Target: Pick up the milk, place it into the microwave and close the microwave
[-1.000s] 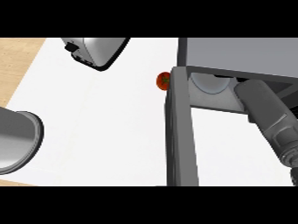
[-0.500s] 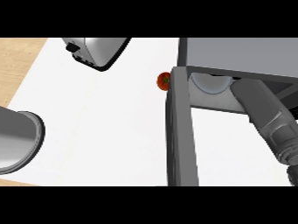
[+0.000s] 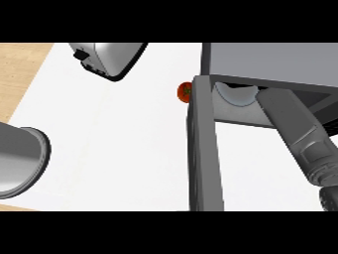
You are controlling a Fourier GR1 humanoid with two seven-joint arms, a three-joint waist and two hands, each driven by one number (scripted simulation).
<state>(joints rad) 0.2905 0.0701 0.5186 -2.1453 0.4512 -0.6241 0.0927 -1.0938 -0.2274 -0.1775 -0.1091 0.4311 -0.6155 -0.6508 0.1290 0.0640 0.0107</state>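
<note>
Right forearm reaches deep into microwave, probably seating the milk; hand hidden inside so grip can't tell, door open to its left

The surface looks matt white and smooth, with pale wood at its left. The toaster is shiny metal, the microwave dull grey metal, the forearm smooth grey.
</note>
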